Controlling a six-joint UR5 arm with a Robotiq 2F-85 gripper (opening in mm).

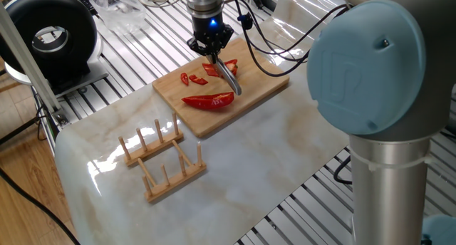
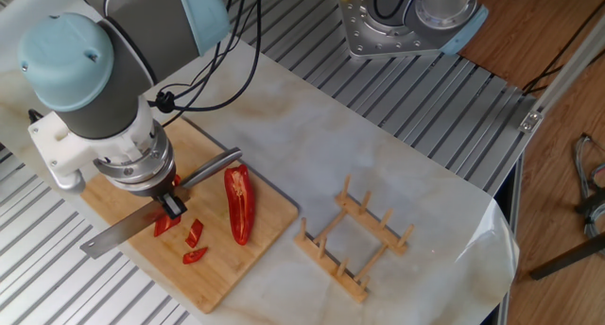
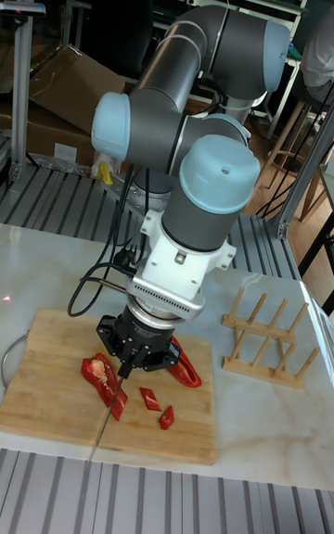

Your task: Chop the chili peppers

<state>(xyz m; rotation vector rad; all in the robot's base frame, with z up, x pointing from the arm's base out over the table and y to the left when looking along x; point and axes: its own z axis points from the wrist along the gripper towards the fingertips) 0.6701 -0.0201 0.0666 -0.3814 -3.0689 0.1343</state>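
Pincer (image 2: 170, 204) clamping knife (image 2: 142, 221), blade sitting over partly cut chili peppers (image 2: 194, 233) on cutting board (image 2: 265, 226). Mid-chop; uncut half (image 2: 238, 204) lying beside. Next: shifting blade along, pressing down.

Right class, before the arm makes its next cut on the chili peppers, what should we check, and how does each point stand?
1. Knife held in the claw: ok.
2. Blade over the cutting board: ok.
3. Whole pepper half on the board, uncut: ok.
4. Cut bits clear of the board's edge: ok.
5. Wooden rack away from the board: ok.
6. Blade touching the pepper under the claw: cannot tell.
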